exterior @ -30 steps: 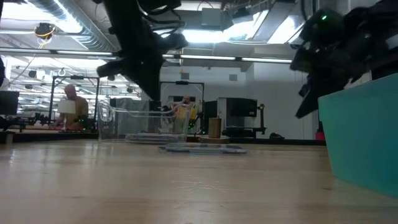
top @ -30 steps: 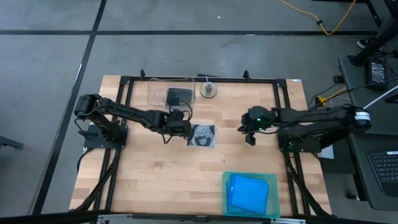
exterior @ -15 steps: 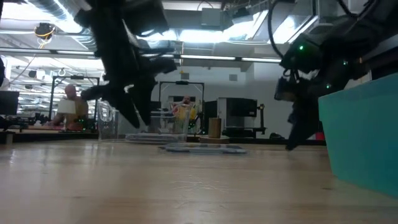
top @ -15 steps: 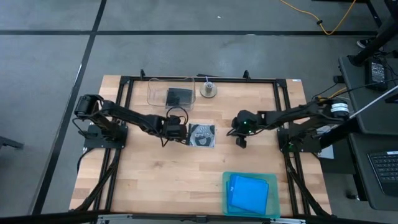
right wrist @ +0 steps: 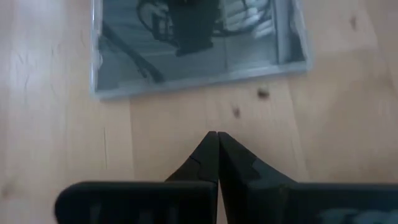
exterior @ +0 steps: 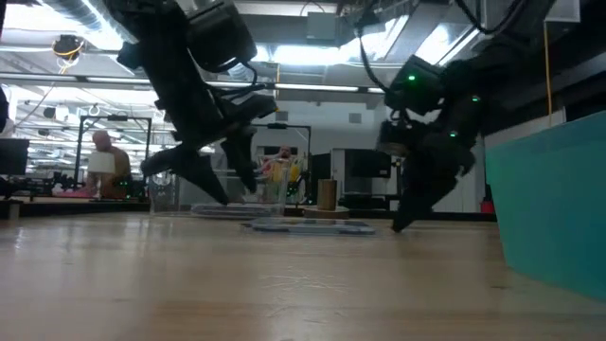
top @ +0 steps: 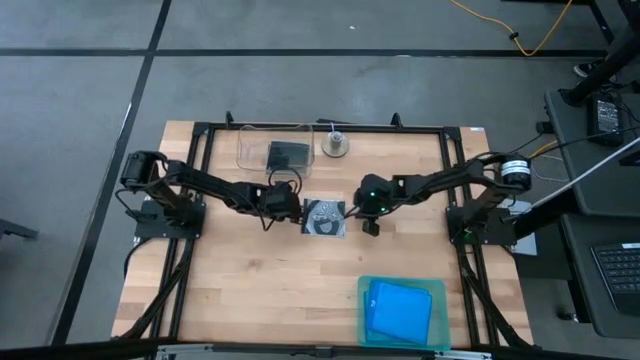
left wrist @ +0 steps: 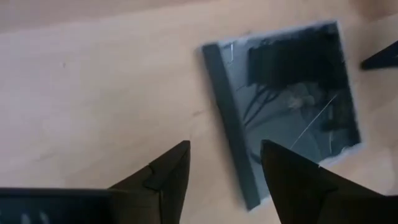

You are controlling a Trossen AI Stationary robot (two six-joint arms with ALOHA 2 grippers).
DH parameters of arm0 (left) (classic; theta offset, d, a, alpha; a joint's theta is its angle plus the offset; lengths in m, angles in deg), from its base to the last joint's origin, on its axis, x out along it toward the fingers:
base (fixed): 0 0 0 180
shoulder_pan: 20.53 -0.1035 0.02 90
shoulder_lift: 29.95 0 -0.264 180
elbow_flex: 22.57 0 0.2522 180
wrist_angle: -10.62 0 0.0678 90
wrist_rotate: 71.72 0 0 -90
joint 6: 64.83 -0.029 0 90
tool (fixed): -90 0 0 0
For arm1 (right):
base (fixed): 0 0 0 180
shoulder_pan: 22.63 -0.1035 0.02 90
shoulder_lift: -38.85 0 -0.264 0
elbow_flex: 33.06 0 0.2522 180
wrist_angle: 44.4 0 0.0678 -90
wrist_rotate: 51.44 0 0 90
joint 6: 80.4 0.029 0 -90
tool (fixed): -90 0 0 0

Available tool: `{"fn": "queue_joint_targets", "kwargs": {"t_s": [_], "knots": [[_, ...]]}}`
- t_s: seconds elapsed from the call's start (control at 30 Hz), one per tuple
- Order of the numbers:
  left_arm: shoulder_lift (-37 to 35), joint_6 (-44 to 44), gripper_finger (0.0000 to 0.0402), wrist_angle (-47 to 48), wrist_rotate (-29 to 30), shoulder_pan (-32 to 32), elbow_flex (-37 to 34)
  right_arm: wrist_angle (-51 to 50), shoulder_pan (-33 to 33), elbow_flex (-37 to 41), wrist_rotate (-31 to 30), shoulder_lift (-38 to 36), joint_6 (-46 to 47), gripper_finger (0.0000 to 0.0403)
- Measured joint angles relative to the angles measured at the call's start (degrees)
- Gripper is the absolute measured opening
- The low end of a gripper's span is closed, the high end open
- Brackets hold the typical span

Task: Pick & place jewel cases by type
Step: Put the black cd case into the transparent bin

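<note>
A grey-black jewel case [top: 325, 217] with disc artwork lies flat on the wooden table's middle, also seen as the case [left wrist: 286, 99] and the case [right wrist: 193, 43] in the wrist views. My left gripper [top: 298, 213] hovers open just left of it, low over the table [exterior: 225, 180], its fingers standing over the case's left edge [left wrist: 233, 149] without touching. My right gripper [top: 369, 228] is shut, its tip down near the table [exterior: 398, 224] just right of the case and apart from it [right wrist: 214, 143].
A clear tub [top: 250, 150] at the far edge holds a dark case [top: 288, 153]. A small round object [top: 336, 145] stands beside it. A teal tray [top: 436, 300] at the near right holds bright blue cases [top: 398, 308]. Bare wood lies at the near left.
My left gripper has opened and come down lower beside the case's left edge. My right gripper, still shut, has travelled toward the table's left and down, from well right of the case to just beside its right edge. The case has stayed where it was.
</note>
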Motion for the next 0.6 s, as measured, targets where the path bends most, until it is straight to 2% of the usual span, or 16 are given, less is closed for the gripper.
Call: {"fn": "queue_joint_targets", "kwargs": {"t_s": [0.23,0.6], "knots": [[0.0,-3.9,0.0199,-1.9,-1.3,-2.6,0.0,0.7,0.0,-4.6,3.0,6.0,0.1,0.0005],[3.7,-5.3,0.02,-6.2,-7.0,-5.3,0.0,0.7,-0.2,-6.2,3.2,7.0,-2.7,0.0005]]}}
